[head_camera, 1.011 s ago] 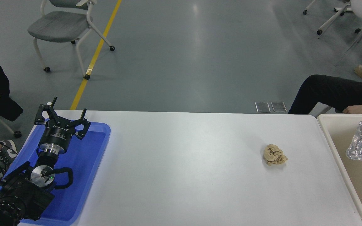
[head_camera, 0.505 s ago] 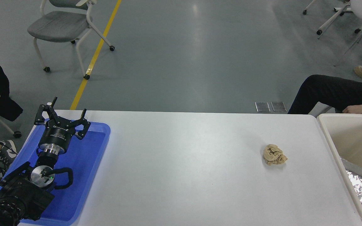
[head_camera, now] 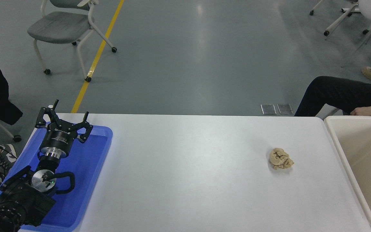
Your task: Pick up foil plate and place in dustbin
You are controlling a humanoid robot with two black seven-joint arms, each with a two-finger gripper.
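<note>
While the white table [head_camera: 188, 180] filled the lower half of the frame from the lower left to the lower right, the grey floor occupied the upper half behind it. At the right edge of the frame, just beside the table's right end, stood the dustbin [head_camera: 337, 141], its thick pale rim and plain tan inner wall visible, with its right portion cut off by the frame edge. Only bare tan interior was seen in the visible part of the dustbin; the foil plate could not be seen anywhere in the frame. At the lower left of the frame, a blue tray [head_camera: 92, 167] lay on the table, and the left arm was positioned above it, pointing toward the top of the frame. The left gripper [head_camera: 63, 120] hung over the tray's far end with its black fingers spread apart and nothing between them. No right arm or right gripper appeared in the frame. A person's dark-clad leg [head_camera: 340, 95] and a hand [head_camera: 364, 111] were located at the upper right, beyond the table's far edge. A grey wheeled chair [head_camera: 63, 29] stood at the upper left beside a yellow floor line [head_camera: 98, 54]. A small tan crumpled paper wad [head_camera: 280, 159] rested on the table at the right of centre, well apart from the tray and near the dustbin.
</note>
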